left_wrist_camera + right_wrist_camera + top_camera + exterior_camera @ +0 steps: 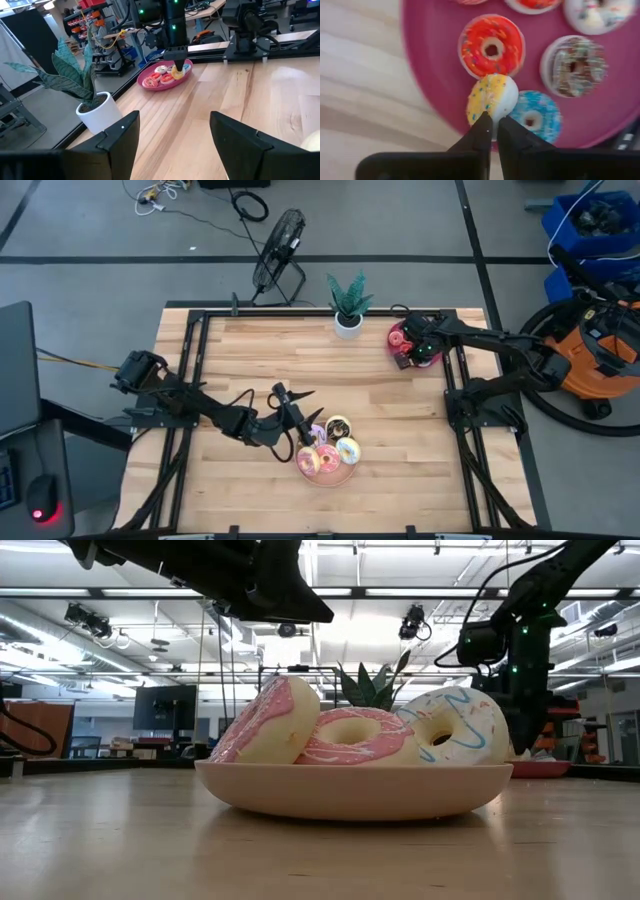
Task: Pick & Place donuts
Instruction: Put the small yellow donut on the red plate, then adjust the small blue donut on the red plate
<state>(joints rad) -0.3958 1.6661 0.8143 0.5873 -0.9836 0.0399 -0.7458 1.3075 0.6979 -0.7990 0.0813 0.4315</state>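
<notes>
A dark red plate (396, 352) at the table's far right holds several small donuts: red (491, 47), chocolate (574, 65), blue (536, 117) and a yellow donut (487, 95). My right gripper (493, 120) points down over this plate, shut on the yellow donut. Near the front middle, a pink plate (325, 479) carries larger donuts, among them two pink ones (270, 725) (355, 735) and a white one with blue streaks (450, 725). Just left of the pink plate, my left gripper (298, 408) hangs open above the table and holds nothing. My right gripper pinches the yellow donut by its rim (492, 111) between the two fingertips, coming from above and pointing down. The donut is tilted on edge, with its yellow icing to one side and its white side to the other. Whether it rests on the dark red plate (150, 85) I cannot tell.
A potted plant (348, 305) stands at the far edge, and a fan (278, 250) lies on the floor beyond it. Black frame rails (195, 380) run along both table sides. An orange vacuum (590, 350) sits off the right edge. Bare wood lies between the two plates.
</notes>
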